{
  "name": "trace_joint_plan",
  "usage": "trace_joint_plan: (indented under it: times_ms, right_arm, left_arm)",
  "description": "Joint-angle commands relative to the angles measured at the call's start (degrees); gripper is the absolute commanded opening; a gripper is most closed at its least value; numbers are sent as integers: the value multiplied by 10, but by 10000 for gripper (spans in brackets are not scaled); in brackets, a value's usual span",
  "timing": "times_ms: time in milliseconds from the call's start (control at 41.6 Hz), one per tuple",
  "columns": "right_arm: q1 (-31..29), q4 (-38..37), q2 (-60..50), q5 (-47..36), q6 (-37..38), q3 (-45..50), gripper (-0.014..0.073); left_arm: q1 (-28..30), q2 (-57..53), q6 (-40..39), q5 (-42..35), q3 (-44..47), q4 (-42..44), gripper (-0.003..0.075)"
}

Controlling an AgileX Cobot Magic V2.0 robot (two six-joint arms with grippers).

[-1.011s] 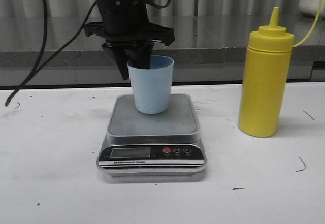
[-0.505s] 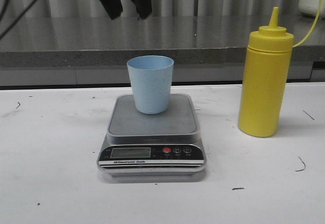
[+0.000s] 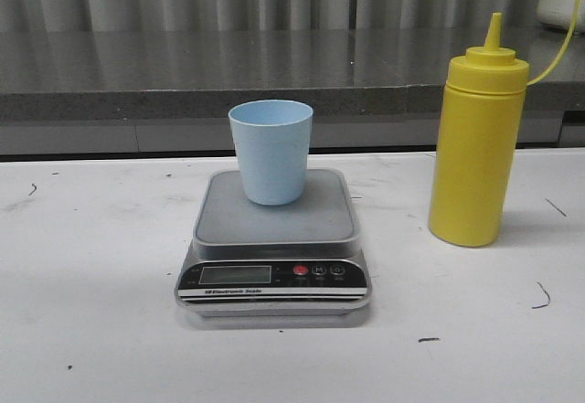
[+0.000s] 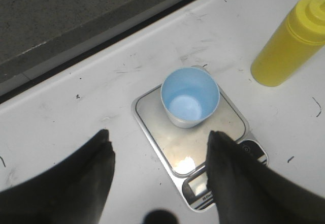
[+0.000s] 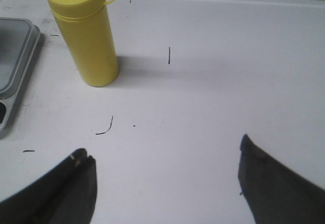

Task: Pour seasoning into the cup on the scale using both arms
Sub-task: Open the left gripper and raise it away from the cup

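Blue cup (image 3: 271, 152) upright on scale (image 3: 273, 238), yellow bottle (image 3: 476, 143) near scale's right. Left claw (image 4: 158, 158) part open & right claw (image 5: 165, 176) wide apart, both holding nothing.

The small pale blue plastic cup (image 3: 271, 150) stands upright on the rear part of the platform of the flat grey-topped digital kitchen scale (image 3: 274, 238), whose display and buttons face the front edge of the white table (image 3: 91, 330). The tall yellow plastic squeeze bottle of seasoning (image 3: 477, 138) stands upright on the table to the right of the scale, apart from it. A grey ledge (image 3: 137, 74) runs behind the table.
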Motion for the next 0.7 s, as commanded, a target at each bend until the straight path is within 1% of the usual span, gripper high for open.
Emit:
trace_joint_plan:
  times_ms: [0, 217, 409, 674]
  right_arm:
    - [-4, -7, 7, -33, -7, -18, 591]
    - [-4, -7, 7, -33, -7, -18, 591]
    - [-4, -7, 7, -33, -7, -18, 591]
    - [-4, -7, 7, -33, -7, -18, 591]
  left_arm:
    - [-3, -79, -1, -53, 38, 1, 386]
    - [-3, -207, -2, -75, 152, 1, 386]
    - [-3, -317, -32, -78, 247, 1, 386]
    - [-3, -446, -32, -91, 341, 1, 386]
